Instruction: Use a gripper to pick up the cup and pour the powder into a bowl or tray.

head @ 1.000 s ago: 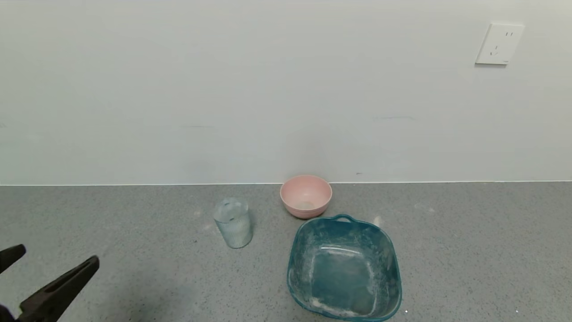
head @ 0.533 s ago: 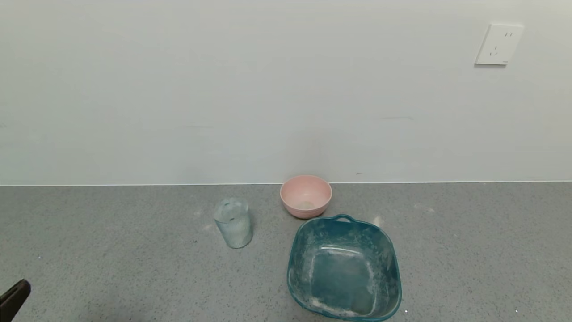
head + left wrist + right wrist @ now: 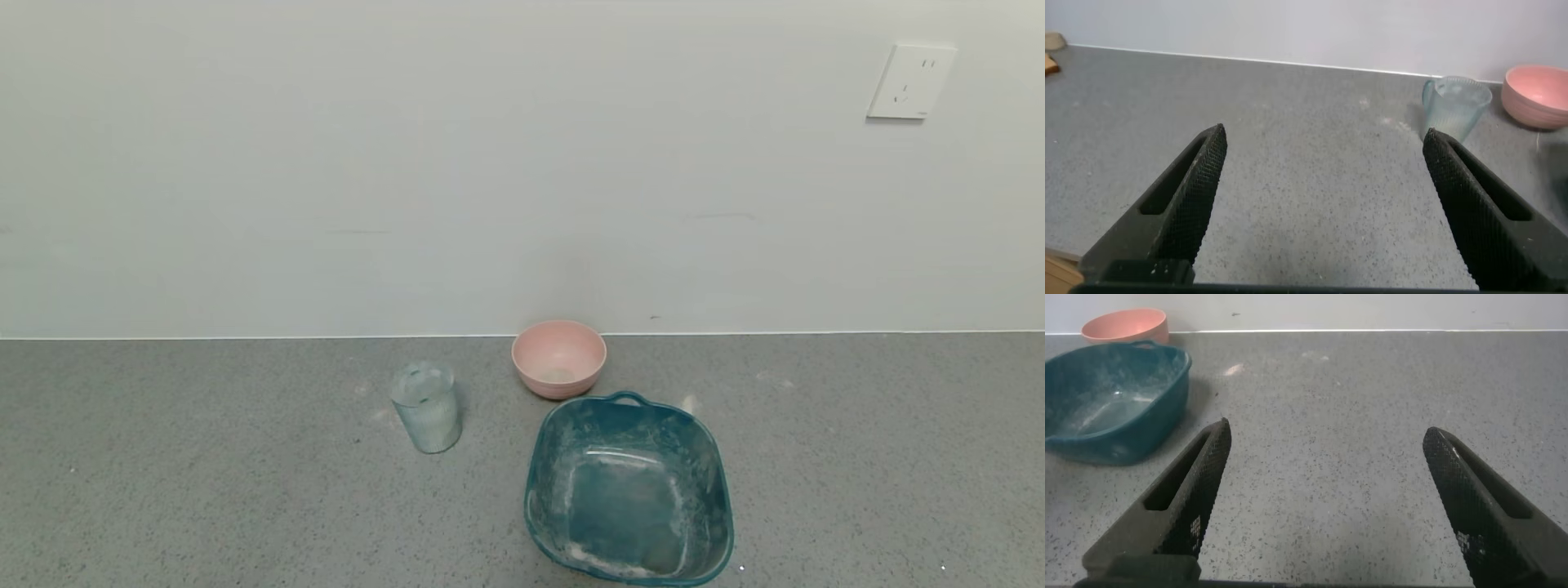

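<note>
The left hand [image 3: 1323, 204] is wide open and holds nothing, well above the grey surface [image 3: 204, 490]. The cup [image 3: 425, 406] stands upright, just left of the pink bowl [image 3: 559, 358]. The right hand [image 3: 1327, 498] is also wide open and empty.

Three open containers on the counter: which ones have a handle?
The teal tub, nearest the robot: a small loop handle on its far rim. The ribbed cup to its left has one too; the pink bowl behind the tub has none.
</note>
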